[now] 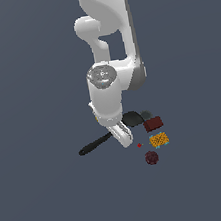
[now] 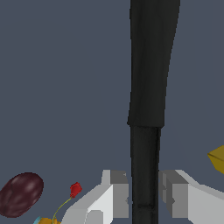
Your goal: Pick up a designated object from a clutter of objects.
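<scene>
In the exterior view, the gripper (image 1: 123,137) is seen lowered over the black spatula (image 1: 95,145), whose blade lies beside the dark red block (image 1: 153,123); the orange waffle-textured block (image 1: 158,139) and dark maroon ball (image 1: 151,157) lie near.

In the wrist view, the spatula handle (image 2: 146,109) is bracketed by parted fingers (image 2: 117,192), small gaps showing.

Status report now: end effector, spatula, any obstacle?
End effector open, fingers either side of spatula handle. Not gripped yet. Maroon ball and yellow cube nearby, not blocking.
</scene>
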Motion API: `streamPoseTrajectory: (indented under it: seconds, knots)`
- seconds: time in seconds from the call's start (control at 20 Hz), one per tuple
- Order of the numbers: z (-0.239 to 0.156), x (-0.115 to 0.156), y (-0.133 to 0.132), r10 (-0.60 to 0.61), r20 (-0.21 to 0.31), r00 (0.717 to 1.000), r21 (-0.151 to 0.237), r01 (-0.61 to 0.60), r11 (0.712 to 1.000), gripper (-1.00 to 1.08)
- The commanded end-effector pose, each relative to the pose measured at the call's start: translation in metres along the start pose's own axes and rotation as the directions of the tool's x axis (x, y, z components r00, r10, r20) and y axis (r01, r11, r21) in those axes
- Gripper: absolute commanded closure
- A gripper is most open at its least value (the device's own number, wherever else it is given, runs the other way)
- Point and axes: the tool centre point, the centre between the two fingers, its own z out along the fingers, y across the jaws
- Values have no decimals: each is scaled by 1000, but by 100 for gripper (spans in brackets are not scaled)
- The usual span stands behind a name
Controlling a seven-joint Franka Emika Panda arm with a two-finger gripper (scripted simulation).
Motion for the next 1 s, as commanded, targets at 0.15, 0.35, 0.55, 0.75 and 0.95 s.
streamPoseTrajectory:
  seconds: [0.15,0.35,0.55,0.75,0.95]
  knots:
    - [-62,11,-6,1,-3,1000,1,-1,1000,108]
    - [-105,18,-10,1,-3,1000,1,-1,1000,108]
    - [-147,25,-15,0,-4,1000,1,0,1000,108]
    - [-187,32,-20,-1,-3,1000,1,1,1000,108]
    - [-218,37,-25,-2,-3,1000,2,2,1000,108]
